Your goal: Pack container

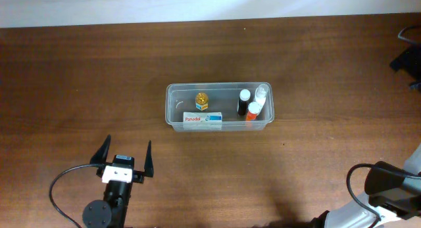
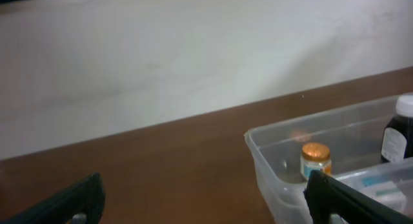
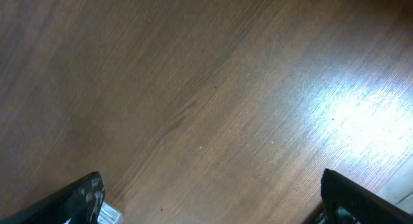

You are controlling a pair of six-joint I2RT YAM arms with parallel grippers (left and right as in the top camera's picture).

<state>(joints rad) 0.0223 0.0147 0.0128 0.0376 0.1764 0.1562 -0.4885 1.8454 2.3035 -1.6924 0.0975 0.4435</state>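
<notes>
The clear rectangular plastic container [image 1: 168,108] sits on the brown wooden bench [image 1: 79,77], ahead and right of the left tool [image 1: 128,144], holding a white-and-blue carton [image 1: 202,119] and small bottles [image 1: 244,103]. The left tool and the right tool [image 3: 210,201] both gape empty. Packing looks complete; with nothing loose in view, no further grasp seems needed.

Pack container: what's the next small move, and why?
Probably none: I'd leave both arms where they are. The box, the gold-capped bottle and the three bottles at the right end already sit inside the container. The left gripper and the right gripper are open and empty.
</notes>
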